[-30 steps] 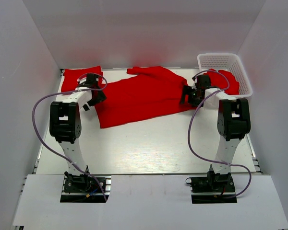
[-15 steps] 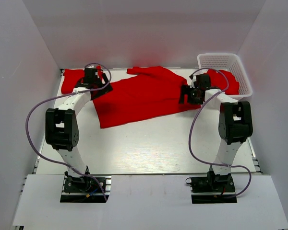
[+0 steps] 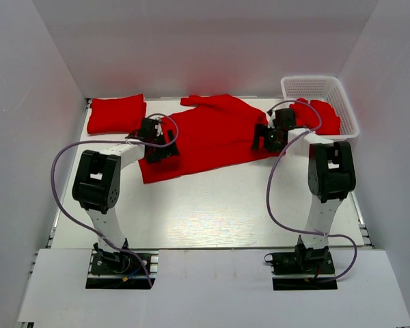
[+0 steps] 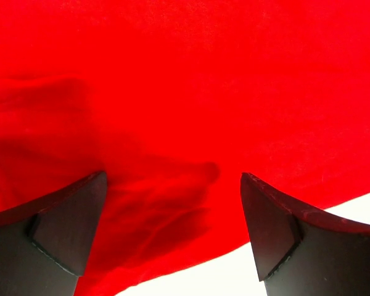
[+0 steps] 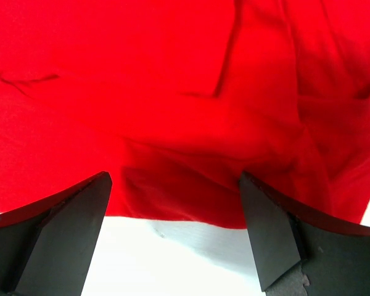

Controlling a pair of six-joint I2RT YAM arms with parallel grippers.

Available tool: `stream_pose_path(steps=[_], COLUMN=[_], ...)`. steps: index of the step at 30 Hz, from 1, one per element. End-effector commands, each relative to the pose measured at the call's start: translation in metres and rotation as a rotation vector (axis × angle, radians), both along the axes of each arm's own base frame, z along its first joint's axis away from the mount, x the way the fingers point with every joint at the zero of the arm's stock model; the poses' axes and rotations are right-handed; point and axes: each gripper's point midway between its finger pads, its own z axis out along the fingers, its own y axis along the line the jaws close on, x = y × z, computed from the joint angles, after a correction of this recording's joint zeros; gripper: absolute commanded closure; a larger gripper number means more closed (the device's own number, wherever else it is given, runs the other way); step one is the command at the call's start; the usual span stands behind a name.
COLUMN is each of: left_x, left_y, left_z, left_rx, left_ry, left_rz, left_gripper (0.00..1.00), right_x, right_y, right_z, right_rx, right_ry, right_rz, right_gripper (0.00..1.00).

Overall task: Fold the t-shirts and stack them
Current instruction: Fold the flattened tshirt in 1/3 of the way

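**A:** What has shifted over the last second?

**B:** The left tool (image 3: 158,142) has left the folded t-shirt (image 3: 116,114) in the back-left corner. It has swung inward and nearer, and now hangs over the left end of the spread t-shirt (image 3: 208,137). The right tool (image 3: 266,139) has only crept a little inward over that shirt's right end.

**A:** Is either one holding cloth?

**B:** No. Both wrist views show the jaws standing wide apart, with red cloth lying beneath and nothing caught between them.

**A:** So how does the shirt lie from each tool?

**B:** It is straight below both. Its long axis runs across the worktop (image 3: 212,205), slightly tilted, with the left end nearer the arm bases and the right end farther back. One tool sits at each end, so neither arm has to reach across. In the left wrist view the cloth's edge slants past the right-hand finger. In the right wrist view the edge runs level just beyond the fingertips, with bare worktop on the near side.

**A:** And the coming move?

**B:** I'd judge a drop and pinch at both ends together, to straighten the shirt or fold it along that axis.

**A:** Anything farther right?

**B:** The basket (image 3: 314,83) stands in the back-right corner, and a t-shirt in the basket (image 3: 324,117) is bunched up — not yet folded.
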Motion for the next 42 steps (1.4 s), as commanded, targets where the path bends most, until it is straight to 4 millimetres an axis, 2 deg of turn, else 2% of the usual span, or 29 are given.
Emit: stream_pose_path(steps=[1, 2, 4, 5, 6, 7, 8, 10, 11, 12, 13, 14, 16, 17, 20, 21, 22, 26, 27, 29, 30, 32, 35, 37, 38, 42], left_x=[-0.026, -0.036, -0.049, -0.061, -0.067, -0.071, -0.085, -0.105, -0.107, -0.111, -0.122, -0.121, -0.14, -0.149, -0.175, -0.183, -0.182, -0.177, -0.167, -0.156, -0.145, -0.129, -0.113, -0.108, -0.103, -0.101], left_y=[0.007, 0.009, 0.012, 0.015, 0.017, 0.018, 0.019, 0.023, 0.023, 0.023, 0.025, 0.025, 0.027, 0.029, 0.036, 0.04, 0.039, 0.044, 0.041, 0.045, 0.045, 0.049, 0.057, 0.063, 0.064, 0.068], left_z=[-0.018, -0.024, -0.026, -0.034, -0.035, -0.03, -0.035, -0.04, -0.031, -0.029, -0.032, -0.022, -0.023, -0.022, -0.014, -0.015, -0.002, 0.02, 0.032, 0.046, 0.061, 0.08, 0.093, 0.09, 0.096, 0.092], left_rx=[0.02, 0.029, 0.034, 0.041, 0.042, 0.039, 0.03, 0.029, 0.017, 0.008, 0.013, 0.007, 0.011, 0.015, 0.025, 0.034, 0.018, 0.017, 0.005, 0.022, 0.028, 0.05, 0.101, 0.144, 0.159, 0.189], left_ry=[0.064, 0.081, 0.101, 0.129, 0.135, 0.123, 0.152, 0.178, 0.155, 0.153, 0.171, 0.149, 0.182, 0.199, 0.205, 0.21, 0.17, 0.084, 0.046, 0.002, -0.043, -0.105, -0.137, -0.118, -0.126, -0.113], left_rz=[0.002, -0.005, -0.005, -0.006, -0.006, -0.006, 0.002, 0.014, 0.024, 0.02, 0.02, 0.019, 0.02, 0.02, 0.042, 0.047, 0.054, 0.079, 0.079, 0.101, 0.102, 0.124, 0.152, 0.166, 0.166, 0.167], left_gripper=[0.0, 0.0, 0.0, 0.0, 0.0, 0.0, 0.0, 0.0, 0.0, 0.0, 0.0, 0.0, 0.0, 0.0, 0.0, 0.0, 0.0, 0.0, 0.0, 0.0, 0.0, 0.0, 0.0, 0.0, 0.0, 0.0], right_x=[-0.017, -0.037, -0.051, -0.079, -0.08, -0.095, -0.113, -0.133, -0.15, -0.156, -0.176, -0.198, -0.219, -0.239, -0.264, -0.266, -0.26, -0.235, -0.221, -0.214, -0.209, -0.201, -0.192, -0.188, -0.185, -0.17], right_y=[-0.009, -0.009, -0.011, -0.012, -0.012, -0.014, -0.016, -0.022, -0.022, -0.023, -0.025, -0.027, -0.028, -0.03, -0.032, -0.032, -0.03, -0.027, -0.023, -0.021, -0.019, -0.019, -0.015, -0.012, -0.012, -0.013], right_z=[-0.012, -0.028, -0.027, -0.045, -0.032, -0.041, -0.05, -0.044, -0.045, -0.04, -0.042, -0.052, -0.046, -0.053, -0.046, -0.043, -0.031, 0.01, 0.029, 0.039, 0.046, 0.048, 0.044, 0.039, 0.035, 0.03], right_rx=[0.004, 0.005, 0.028, 0.025, 0.045, 0.037, 0.039, 0.041, 0.051, 0.051, 0.05, 0.05, 0.065, 0.051, 0.057, 0.054, 0.069, 0.08, 0.087, 0.081, 0.083, 0.062, 0.063, 0.07, 0.06, 0.043], right_ry=[0.059, 0.12, 0.148, 0.214, 0.183, 0.208, 0.247, 0.248, 0.271, 0.258, 0.282, 0.331, 0.32, 0.363, 0.353, 0.347, 0.292, 0.145, 0.088, 0.056, 0.038, 0.027, 0.035, 0.05, 0.063, 0.052], right_rz=[-0.075, -0.086, -0.137, -0.144, -0.165, -0.182, -0.217, -0.253, -0.277, -0.288, -0.293, -0.32, -0.337, -0.343, -0.342, -0.323, -0.311, -0.257, -0.229, -0.201, -0.193, -0.175, -0.161, -0.159, -0.159, -0.166], right_gripper=[0.1, 0.1, 0.1, 0.1, 0.1, 0.1, 0.1, 0.1, 0.1, 0.1, 0.1, 0.1, 0.1, 0.1, 0.1, 0.1, 0.1, 0.1, 0.1, 0.1, 0.1, 0.1, 0.1, 0.1, 0.1, 0.1])
